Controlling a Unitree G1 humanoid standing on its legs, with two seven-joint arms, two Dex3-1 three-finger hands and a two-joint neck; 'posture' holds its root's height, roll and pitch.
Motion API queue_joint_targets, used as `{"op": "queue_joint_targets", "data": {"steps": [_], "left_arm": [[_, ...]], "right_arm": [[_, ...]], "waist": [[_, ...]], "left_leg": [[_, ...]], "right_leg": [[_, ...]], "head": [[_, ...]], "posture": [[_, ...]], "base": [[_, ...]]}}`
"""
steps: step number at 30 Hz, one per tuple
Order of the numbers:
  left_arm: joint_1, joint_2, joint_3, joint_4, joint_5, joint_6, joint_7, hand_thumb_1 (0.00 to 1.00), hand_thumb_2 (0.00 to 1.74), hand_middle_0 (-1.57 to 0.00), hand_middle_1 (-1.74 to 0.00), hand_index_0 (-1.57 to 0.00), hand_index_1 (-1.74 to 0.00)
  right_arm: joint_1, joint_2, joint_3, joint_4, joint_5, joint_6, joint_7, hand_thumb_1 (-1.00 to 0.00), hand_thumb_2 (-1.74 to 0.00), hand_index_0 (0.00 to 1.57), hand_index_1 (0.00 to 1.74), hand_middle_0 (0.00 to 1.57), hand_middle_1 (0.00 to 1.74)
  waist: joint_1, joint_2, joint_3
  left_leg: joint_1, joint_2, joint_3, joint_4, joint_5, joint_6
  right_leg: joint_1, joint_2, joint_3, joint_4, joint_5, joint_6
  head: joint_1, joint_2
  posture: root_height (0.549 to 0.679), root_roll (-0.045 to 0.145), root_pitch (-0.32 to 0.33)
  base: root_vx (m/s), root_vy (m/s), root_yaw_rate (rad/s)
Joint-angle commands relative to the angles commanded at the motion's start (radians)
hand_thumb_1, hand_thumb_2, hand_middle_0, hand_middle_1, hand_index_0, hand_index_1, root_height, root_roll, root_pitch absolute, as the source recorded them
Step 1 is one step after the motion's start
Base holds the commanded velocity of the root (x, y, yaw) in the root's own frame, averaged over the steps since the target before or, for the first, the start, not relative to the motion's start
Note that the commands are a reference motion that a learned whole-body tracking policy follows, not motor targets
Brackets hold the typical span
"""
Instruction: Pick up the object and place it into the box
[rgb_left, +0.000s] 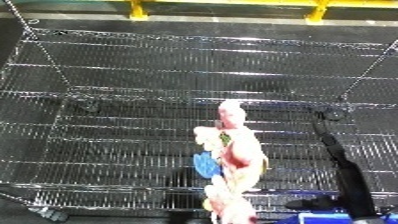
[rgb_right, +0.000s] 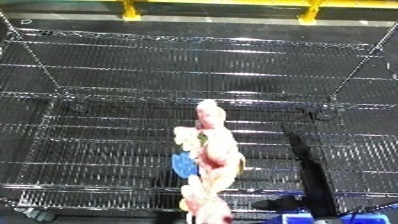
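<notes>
Pink object (rgb_left: 236, 165) blurred above wire bin (rgb_left: 178, 65).

Overhead light glares off the wire bin (rgb_left: 178, 75); the pale object (rgb_left: 233, 165) is overexposed and blurred.

- The wire bin (rgb_left: 178, 75), filling most of the frame, is seen to be bare metal mesh with a bright, glossy sheen.
- The object (rgb_left: 233, 165), lower centre, appears soft and matt, like cloth or plush, in pink, yellow and blue.
- A dark, matt arm (rgb_left: 342, 170) is seen at lower right.
- Yellow painted bars (rgb_left: 222, 4) are seen along the top edge.
</notes>
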Motion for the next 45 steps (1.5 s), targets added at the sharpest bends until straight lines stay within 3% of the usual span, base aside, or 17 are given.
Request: {"op": "queue_joint_targets", "data": {"steps": [11,21,26,32,42,45], "left_arm": [[0.02,0.006,-0.008,-0.004,-0.008,0.002,-0.012,1.0,1.74,-1.57,-1.74,-1.57,-1.74],[0.032,0.046,-0.049,-0.014,-0.027,-0.008,-0.026,1.0,1.74,-1.57,-1.74,-1.57,-1.74],[0.027,0.066,-0.076,-0.02,-0.03,-0.017,-0.032,1.0,1.74,-1.57,-1.74,-1.57,-1.74],[0.015,0.083,-0.107,-0.026,-0.04,-0.032,-0.033,1.0,1.74,-1.57,-1.74,-1.57,-1.74],[-0.004,0.094,-0.143,-0.023,-0.049,-0.054,-0.024,1.0,1.74,-1.57,-1.74,-1.57,-1.74],[-0.004,0.097,-0.147,-0.028,-0.057,-0.062,-0.024,1.0,1.74,-1.57,-1.74,-1.57,-1.74]], "right_arm": [[-0.044,-0.03,0.036,0.001,-0.004,0.006,0.016,0.0,0.0,0.0,0.0,0.0,0.0],[-0.264,-0.231,0.202,0.115,-0.085,0.032,0.06,0.0,0.0,0.0,0.0,0.0,0.0],[-0.375,-0.281,0.316,0.17,-0.143,0.039,0.093,0.0,0.0,0.0,0.0,0.0,0.0],[-0.484,-0.277,0.434,0.275,-0.159,0.063,0.112,0.0,0.0,0.0,0.0,0.0,0.0],[-0.629,-0.221,0.566,0.505,-0.163,0.066,0.119,0.0,0.0,0.0,0.0,0.0,0.0],[-0.661,-0.209,0.591,0.595,-0.164,0.079,0.126,0.0,0.0,0.0,0.0,0.0,0.0]], "waist": [[0.014,0.002,0.004],[0.056,0.014,0.026],[0.081,0.019,0.038],[0.104,0.031,0.057],[0.125,0.063,0.095],[0.133,0.073,0.1]], "left_leg": [[-0.004,-0.006,-0.005,0.003,-0.002,0.0005],[-0.033,-0.016,-0.021,0.022,-0.002,-0.0027],[-0.047,-0.021,-0.029,0.029,-0.001,-0.0031],[-0.068,-0.025,-0.038,0.043,-0.003,-0.0038],[-0.137,-0.038,-0.054,0.083,-0.006,-0.001],[-0.165,-0.041,-0.057,0.095,-0.005,-0.001]], "right_leg": [[-0.005,-0.0036,0.0,0.001,0.003,0.0005],[-0.034,-0.0133,-0.002,0.022,0.012,0.0045],[-0.046,-0.0148,-0.004,0.026,0.017,0.0059],[-0.068,-0.0176,-0.005,0.039,0.02,0.0074],[-0.134,-0.0247,0.002,0.07,0.028,0.0085],[-0.161,-0.0265,0.005,0.078,0.033,0.0086]], "head": [[0.036,-0.032],[0.091,-0.092],[0.113,-0.099],[0.147,-0.079],[0.207,-0.023],[0.23,-0.001]], "posture": [[0.635,0.038,-0.187],[0.632,0.035,-0.176],[0.632,0.034,-0.169],[0.63,0.032,-0.16],[0.624,0.028,-0.128],[0.623,0.027,-0.113]], "base": [[0.01,0.008,0.021],[0.006,0.0,0.057],[0.003,0.0,0.024],[-0.005,0.001,0.019],[-0.022,0.014,0.022],[-0.018,0.02,0.033]]}}
